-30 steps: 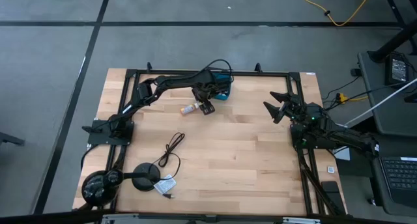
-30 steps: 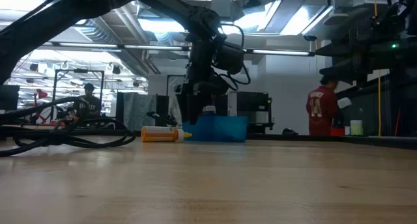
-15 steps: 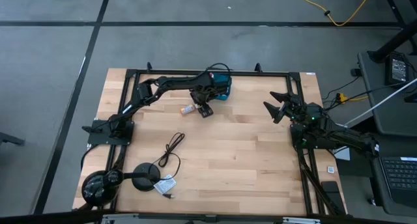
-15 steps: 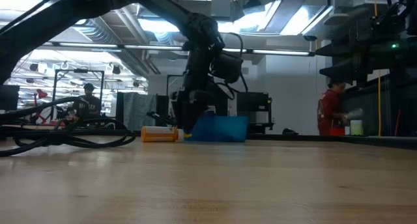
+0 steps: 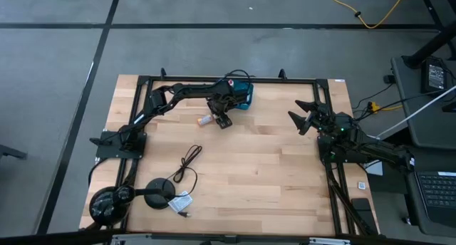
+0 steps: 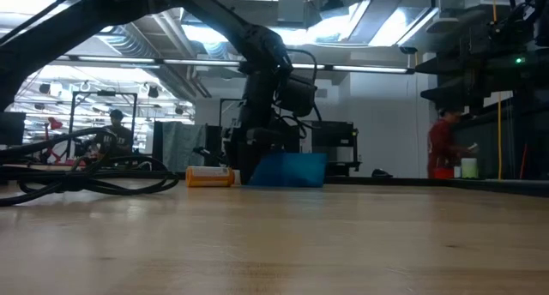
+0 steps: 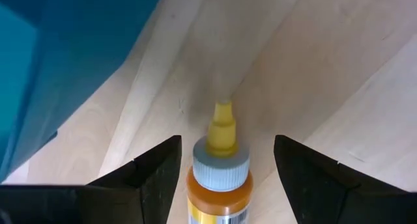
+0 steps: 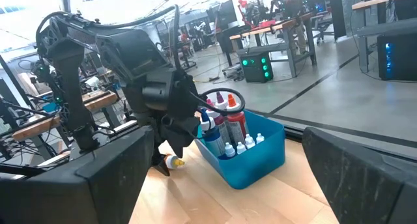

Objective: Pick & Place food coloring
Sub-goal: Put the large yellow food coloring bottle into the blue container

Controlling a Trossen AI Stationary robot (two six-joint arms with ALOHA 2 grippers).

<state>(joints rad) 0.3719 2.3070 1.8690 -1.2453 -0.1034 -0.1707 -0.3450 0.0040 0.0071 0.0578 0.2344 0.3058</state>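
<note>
Left gripper (image 5: 223, 120) hung low over the far middle of the table (image 5: 271, 174), just beside the teal tray (image 5: 244, 97). Its fingers (image 7: 153, 175) stood partly apart, one on each side of an orange bottle (image 7: 218, 175) that lay on its side on the wood. In the left wrist view a gap showed between each finger and the bottle, so it was straddled rather than pinched. The bottle had a grey collar and a yellow tip, which pointed away from the wrist. In the high view the bottle (image 5: 206, 120) lay just outside the tray, on the side toward the left arm. More bottles (image 8: 225, 129) stood upright inside the tray (image 8: 251, 160), some larger with red and blue bodies, some small and whitish. Right gripper (image 5: 305, 117) waited well apart at the right edge of the table, its fingers spread wide and holding nothing. A black cable (image 5: 187, 163) lay on the wood nearer the front.
</note>
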